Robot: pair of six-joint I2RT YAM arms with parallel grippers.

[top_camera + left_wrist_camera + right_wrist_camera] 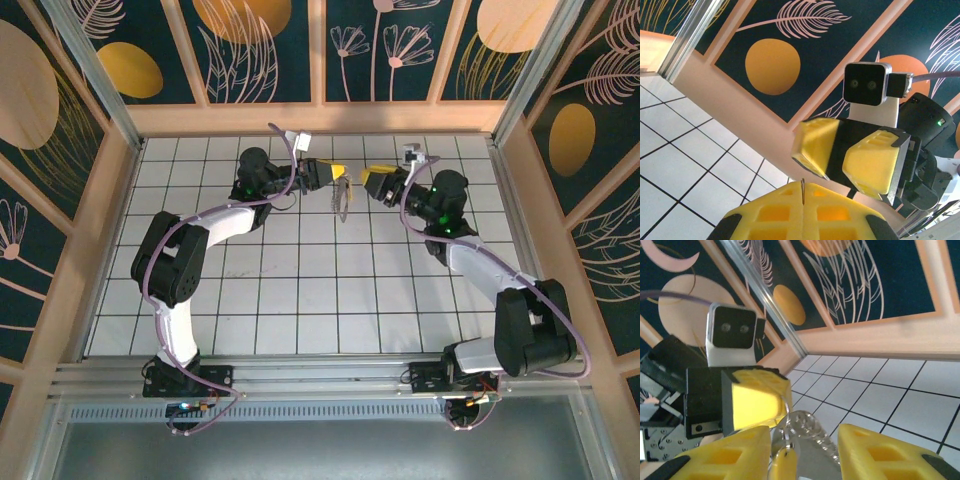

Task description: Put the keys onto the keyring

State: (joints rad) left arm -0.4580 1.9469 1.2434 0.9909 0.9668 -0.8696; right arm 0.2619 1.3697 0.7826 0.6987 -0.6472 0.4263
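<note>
My left gripper [337,173] is shut on the keyring [343,197], a thin loop hanging from its yellow tips above the back of the floor. In the left wrist view, a thin metal edge of the keyring [803,191] stands pinched between the closed fingers of the left gripper [803,200]. My right gripper [372,181] faces it from the right, open. In the right wrist view the right gripper [805,434] stands open around a wire ring [789,390], a dimpled silver piece [812,426] and a small yellow key [785,465] hanging from the ring, touching neither finger.
The floor is white tile [320,290] with wooden walls [320,118] at the back and sides. The two grippers meet close to the back wall, a few centimetres apart. The right gripper's open yellow fingers [867,165] and camera block fill the space just past the left one.
</note>
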